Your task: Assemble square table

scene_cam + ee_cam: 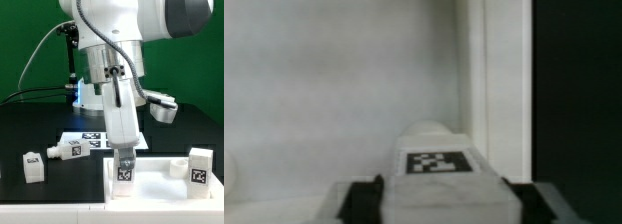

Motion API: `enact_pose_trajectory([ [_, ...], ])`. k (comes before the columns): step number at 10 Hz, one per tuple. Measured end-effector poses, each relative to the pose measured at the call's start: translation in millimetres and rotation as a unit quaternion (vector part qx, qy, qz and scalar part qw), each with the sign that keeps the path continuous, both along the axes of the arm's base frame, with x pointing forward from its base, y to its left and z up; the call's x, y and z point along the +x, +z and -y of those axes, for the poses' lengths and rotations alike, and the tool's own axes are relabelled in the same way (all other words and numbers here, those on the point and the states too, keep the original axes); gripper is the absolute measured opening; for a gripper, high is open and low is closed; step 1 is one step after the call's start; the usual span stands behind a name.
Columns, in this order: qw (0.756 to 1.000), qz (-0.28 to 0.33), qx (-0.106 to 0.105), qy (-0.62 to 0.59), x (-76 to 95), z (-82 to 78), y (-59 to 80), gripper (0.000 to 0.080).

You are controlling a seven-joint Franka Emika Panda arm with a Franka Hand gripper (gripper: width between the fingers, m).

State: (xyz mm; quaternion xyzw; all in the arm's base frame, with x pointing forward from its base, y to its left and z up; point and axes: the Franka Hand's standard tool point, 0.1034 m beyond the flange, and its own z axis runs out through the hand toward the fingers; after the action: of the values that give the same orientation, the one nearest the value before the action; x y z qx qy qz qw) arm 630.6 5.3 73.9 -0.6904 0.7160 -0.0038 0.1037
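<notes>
Pincer (123, 153) clamped on a small white tag-marked plastic block leg (125, 172), held upright just below it, over the large white square plastic slab with raised rim (160, 178) on the black worktop (40, 120). Leg likely light, rigid, smooth: best gripped across flat opposite sides

Tabletop (30, 120) blk. Slab (160, 180) plain wht. Wht w/ blk/wht checker tags: first leg (125, 172) by slab's edge at the exterior view's left, second leg (201, 166) by its opposite edge, loose legs (33, 166) off slab. Marker board (90, 140) wht, blk tags. Backdrop (25, 40) green.
</notes>
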Motion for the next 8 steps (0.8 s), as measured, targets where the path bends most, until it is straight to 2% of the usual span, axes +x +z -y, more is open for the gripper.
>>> enact_pose_trajectory([
  [1, 0.999, 0.000, -0.007, 0.049, 0.1, -2.2, 1.1, 0.0487],
  [2, 0.987, 0.022, -0.025, 0.157, 3.5, -0.7, 3.7, 0.0487],
  [3, 0.971, 0.037, -0.040, 0.234, 3.1, 1.3, 2.6, 0.0596],
  [4, 0.968, 0.037, -0.042, 0.244, 2.8, 1.0, 1.9, 0.0637],
  [6, 0.951, 0.045, -0.052, 0.301, 2.8, 1.8, 1.8, 0.0647],
  [7, 0.921, 0.051, -0.069, 0.380, 4.1, 2.1, 3.1, 0.0647],
  [8, 0.865, 0.057, -0.096, 0.489, 9.3, 1.9, 7.3, 0.0648],
])
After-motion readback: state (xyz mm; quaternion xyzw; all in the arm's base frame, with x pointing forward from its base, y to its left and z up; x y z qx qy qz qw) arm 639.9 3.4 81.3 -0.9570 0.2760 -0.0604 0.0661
